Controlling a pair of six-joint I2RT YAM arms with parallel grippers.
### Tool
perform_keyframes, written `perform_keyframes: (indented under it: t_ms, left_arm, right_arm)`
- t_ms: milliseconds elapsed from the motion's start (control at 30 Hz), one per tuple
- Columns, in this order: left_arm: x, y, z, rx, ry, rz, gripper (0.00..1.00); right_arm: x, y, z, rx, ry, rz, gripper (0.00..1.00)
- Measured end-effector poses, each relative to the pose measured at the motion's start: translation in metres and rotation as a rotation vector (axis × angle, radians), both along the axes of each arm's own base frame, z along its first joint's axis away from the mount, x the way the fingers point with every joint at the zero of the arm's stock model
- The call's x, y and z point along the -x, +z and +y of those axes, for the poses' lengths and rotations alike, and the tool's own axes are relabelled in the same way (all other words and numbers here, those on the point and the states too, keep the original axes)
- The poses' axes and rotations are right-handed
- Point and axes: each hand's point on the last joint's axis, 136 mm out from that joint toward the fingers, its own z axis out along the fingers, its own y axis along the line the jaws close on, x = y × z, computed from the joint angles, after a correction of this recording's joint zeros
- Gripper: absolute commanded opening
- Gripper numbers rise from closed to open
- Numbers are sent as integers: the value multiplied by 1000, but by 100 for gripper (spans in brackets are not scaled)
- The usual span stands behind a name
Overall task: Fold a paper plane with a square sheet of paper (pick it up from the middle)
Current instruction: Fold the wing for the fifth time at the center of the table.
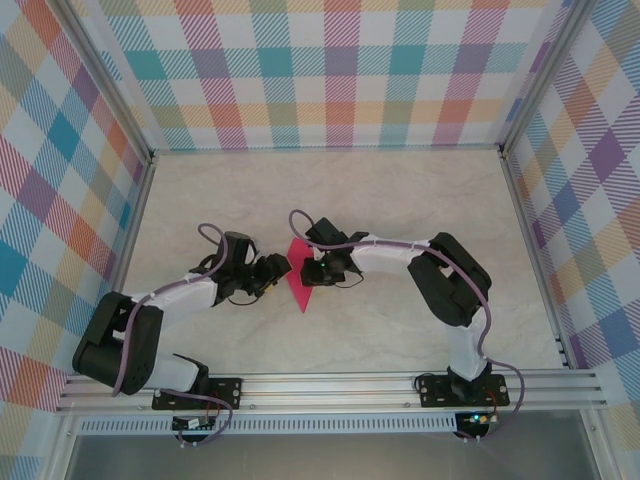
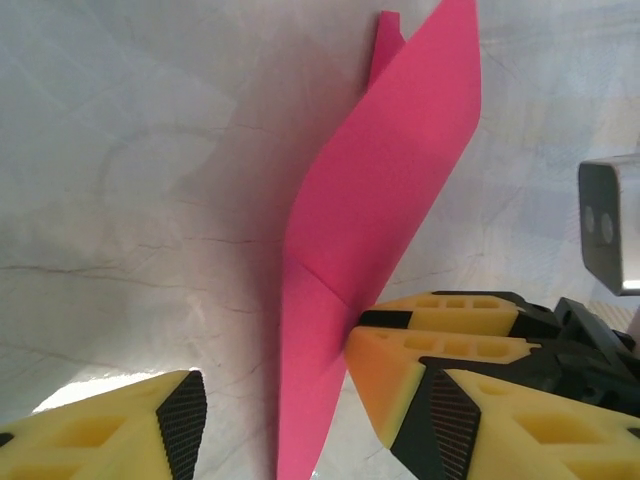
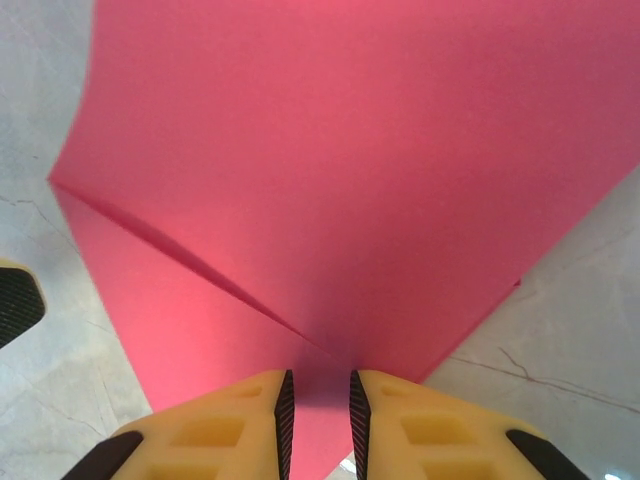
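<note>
From above, my left hand (image 1: 278,273) and right hand (image 1: 310,268) meet at the pink paper (image 1: 299,293), mid-worktop (image 1: 400,200).

Left wrist: my left hand (image 2: 310,420) is released, with fingers (image 2: 120,430) above the folded paper (image 2: 380,210), probably to press its crease.

Right wrist: my right hand (image 3: 318,400) presses the folded paper down on the worktop.

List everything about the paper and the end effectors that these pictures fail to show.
Top external: the pink paper is too small to count its folds.
Left wrist: its upper tip and lower end are cut off by the picture's edges; the right end effector covers part of one edge.
Right wrist: the paper runs past the top edge, so its outline is unknown; the part under the fingers is hidden.
</note>
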Motion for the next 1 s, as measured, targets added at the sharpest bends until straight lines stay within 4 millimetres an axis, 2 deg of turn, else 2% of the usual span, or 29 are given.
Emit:
perform_keyframes:
  t_ms: [333,633,1000]
  left_arm:
    - [-7,-10,-11,33,-48,-23,54]
    - [-9,-23,-12,27,-61,-10,55]
    - [-13,-27,-14,20,-86,-30,35]
  right_arm:
    - [-2,-2,1,-106,-17,56,24]
    - [-4,-1,-1,-147,-26,72,24]
    - [-5,-1,-2,-183,-25,77,24]
